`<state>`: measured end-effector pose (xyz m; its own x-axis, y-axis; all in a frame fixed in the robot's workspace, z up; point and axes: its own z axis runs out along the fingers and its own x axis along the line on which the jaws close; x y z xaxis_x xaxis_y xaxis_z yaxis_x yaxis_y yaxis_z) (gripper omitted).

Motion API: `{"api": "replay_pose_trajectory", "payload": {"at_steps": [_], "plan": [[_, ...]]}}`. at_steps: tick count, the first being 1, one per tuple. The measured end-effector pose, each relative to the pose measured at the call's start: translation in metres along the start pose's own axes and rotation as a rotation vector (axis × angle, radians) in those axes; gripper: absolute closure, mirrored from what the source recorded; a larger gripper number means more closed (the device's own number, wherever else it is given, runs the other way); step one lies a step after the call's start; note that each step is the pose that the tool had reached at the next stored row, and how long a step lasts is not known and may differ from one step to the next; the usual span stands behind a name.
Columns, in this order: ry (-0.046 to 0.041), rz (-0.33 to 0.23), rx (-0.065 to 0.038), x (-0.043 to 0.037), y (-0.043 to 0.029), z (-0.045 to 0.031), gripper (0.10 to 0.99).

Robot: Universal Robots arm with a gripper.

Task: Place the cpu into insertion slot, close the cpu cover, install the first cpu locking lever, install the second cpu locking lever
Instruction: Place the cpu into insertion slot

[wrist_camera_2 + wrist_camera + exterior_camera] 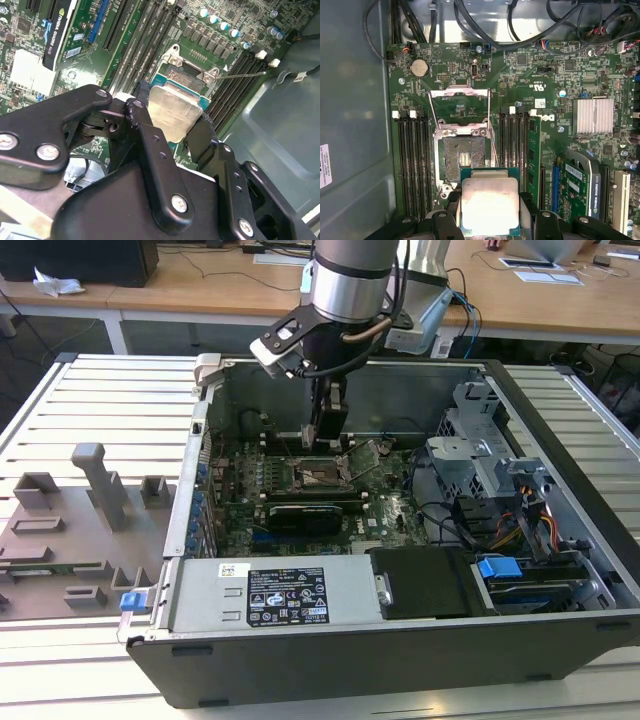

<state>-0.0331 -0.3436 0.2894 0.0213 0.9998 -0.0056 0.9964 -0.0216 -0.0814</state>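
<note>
**CPU gripped at the slot, not seated**

Setup: the pale slatted metal tabletop (100, 400) carries the open black sheet-steel computer case (380, 665). The silver-and-black robot arm (350, 280) reaches down into it over the green motherboard (520, 75). The black two-fingered hand (490, 206) is closed on the cpu (490, 220), a small flat square chip with a pale silver-grey metal top. One finger sits on each of two opposite edges. The chip sits over one edge of the open square insertion slot (464, 159), off-centre. It possibly clears the slot frame; I cannot tell from either wrist view.

The cpu cover (460, 92), a thin silver frame plate with a square window, is swung up on its hinge. The two thin wire locking levers (493, 145) are released and splayed on either side of the slot.

Risks:
- If the chip comes down offset or skewed, a corner lands on the contact field and could bend the contacts.
- The grip is on narrow edges only, and the smooth metal top gives little purchase, so the chip could slip or rotate.
- The cover is unrestrained and could fall shut on the fingers.
- The free levers could snag the fingers.

Materials:
- Case: matte painted sheet metal.
- Motherboard: rigid laminate, densely populated.
- Hand: hard black links with bolt heads.
- Cover: stamped, springy plate.
- Chip: brushed lid, reflective, on a green substrate rim.
- Levers: stiff bent wire.
</note>
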Motion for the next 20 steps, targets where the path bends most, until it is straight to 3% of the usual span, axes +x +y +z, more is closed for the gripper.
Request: {"api": "replay_pose_trajectory", "payload": {"at_steps": [6, 20], "plan": [[0.0, 0.0, 0.0, 0.0001, 0.001, 0.0091, 0.541], [0.0, 0.0, 0.0, 0.0001, 0.0018, 0.015, 0.541]]}}
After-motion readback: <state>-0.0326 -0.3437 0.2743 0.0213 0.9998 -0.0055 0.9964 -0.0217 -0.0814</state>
